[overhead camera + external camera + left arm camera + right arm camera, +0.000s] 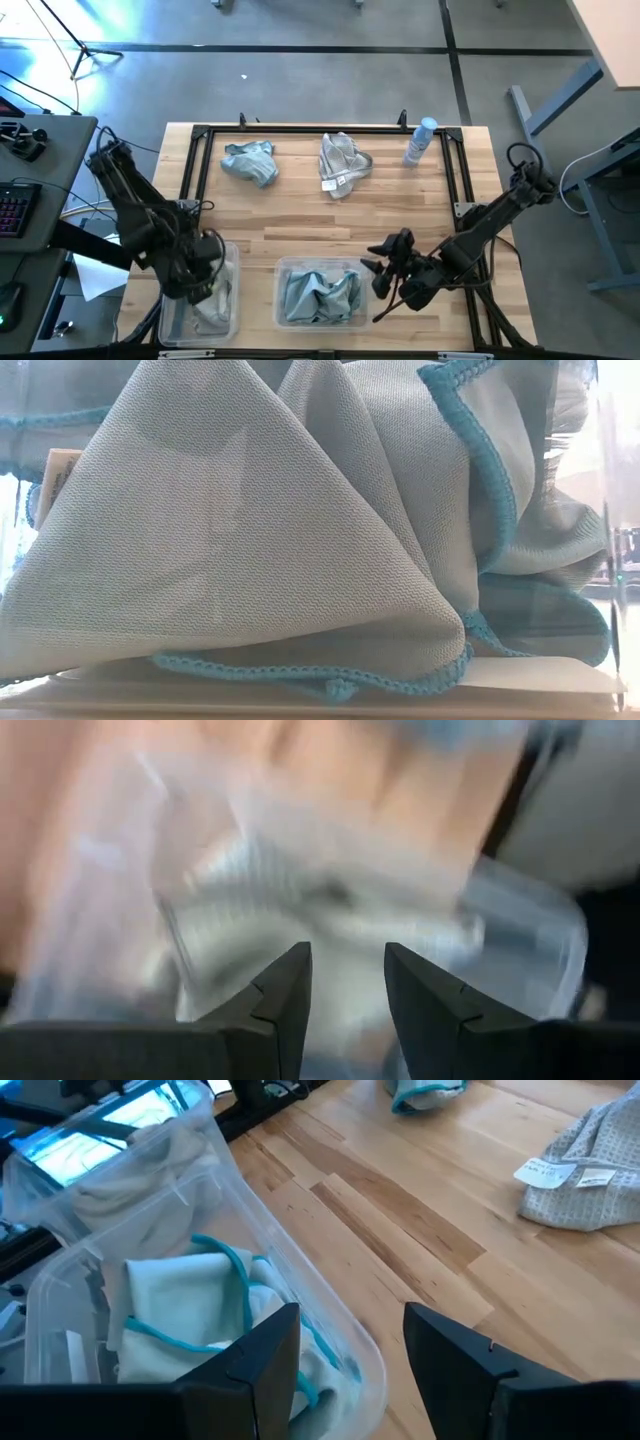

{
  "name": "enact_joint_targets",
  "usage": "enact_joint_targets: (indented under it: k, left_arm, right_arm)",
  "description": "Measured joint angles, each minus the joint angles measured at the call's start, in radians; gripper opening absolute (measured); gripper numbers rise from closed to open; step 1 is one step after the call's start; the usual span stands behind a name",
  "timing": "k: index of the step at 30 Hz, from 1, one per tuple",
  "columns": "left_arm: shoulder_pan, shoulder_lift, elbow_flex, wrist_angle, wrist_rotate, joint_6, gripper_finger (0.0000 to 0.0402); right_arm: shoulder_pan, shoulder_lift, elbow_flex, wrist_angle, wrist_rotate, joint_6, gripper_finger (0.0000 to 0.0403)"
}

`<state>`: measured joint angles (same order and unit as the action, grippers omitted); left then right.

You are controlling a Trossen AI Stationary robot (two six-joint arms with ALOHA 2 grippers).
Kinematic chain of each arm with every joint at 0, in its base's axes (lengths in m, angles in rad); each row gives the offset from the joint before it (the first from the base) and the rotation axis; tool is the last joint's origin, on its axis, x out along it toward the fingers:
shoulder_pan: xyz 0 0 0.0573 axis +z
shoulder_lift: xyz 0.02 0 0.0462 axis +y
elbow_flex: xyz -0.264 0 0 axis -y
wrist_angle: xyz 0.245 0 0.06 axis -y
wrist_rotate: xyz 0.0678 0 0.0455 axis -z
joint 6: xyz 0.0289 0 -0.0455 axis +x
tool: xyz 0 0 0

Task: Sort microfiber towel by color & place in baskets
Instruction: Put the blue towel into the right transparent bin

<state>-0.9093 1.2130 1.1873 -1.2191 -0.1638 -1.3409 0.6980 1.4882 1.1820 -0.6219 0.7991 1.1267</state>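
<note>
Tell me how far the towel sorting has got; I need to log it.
Done: teal towels fill the wider basket, and a grey-beige towel lies in the narrower basket. In hand: nothing; the left gripper hangs open over that basket, and the right gripper waits open nearby. Left: one teal towel and one grey-beige towel on the table.

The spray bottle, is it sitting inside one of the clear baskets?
No, the spray bottle lies on the bare wood at the far right of the table, well away from both baskets at the near edge.
</note>
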Motion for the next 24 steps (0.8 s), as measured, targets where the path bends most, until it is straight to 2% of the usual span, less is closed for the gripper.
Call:
enact_joint_targets:
  k: [4, 7, 11, 14, 17, 20, 24]
  left_arm:
    - [0.069, -0.038, 0.000, 0.001, -0.186, -0.012, 0.0115]
    - [0.163, -0.062, 0.000, 0.001, -0.233, 0.059, 0.0115]
    - [0.313, -0.070, 0.000, 0.005, -0.230, 0.286, 0.0100]
    - [0.430, -0.069, -0.004, 0.010, -0.225, 0.472, 0.0059]
    - [0.541, -0.073, -0.028, 0.028, -0.217, 0.649, 0.0011]
    - [0.655, -0.095, -0.068, 0.091, -0.193, 0.823, 0.0010]
    - [0.839, -0.140, -0.157, 0.232, -0.066, 1.065, 0.0002]
  right_arm:
    - [-0.029, -0.014, 0.000, -0.016, -0.026, 0.002, 0.0155]
    - [-0.075, -0.016, 0.000, -0.038, -0.079, -0.005, 0.0119]
    - [-0.148, -0.016, 0.000, -0.084, -0.150, -0.017, 0.0054]
    - [-0.201, -0.016, 0.000, -0.087, -0.177, -0.077, 0.0009]
    - [-0.255, -0.016, 0.000, -0.086, -0.195, -0.110, 0.0016]
    - [-0.315, -0.016, 0.000, -0.093, -0.238, -0.139, 0.0021]
    - [-0.399, -0.016, 0.000, -0.095, -0.262, -0.162, 0.0005]
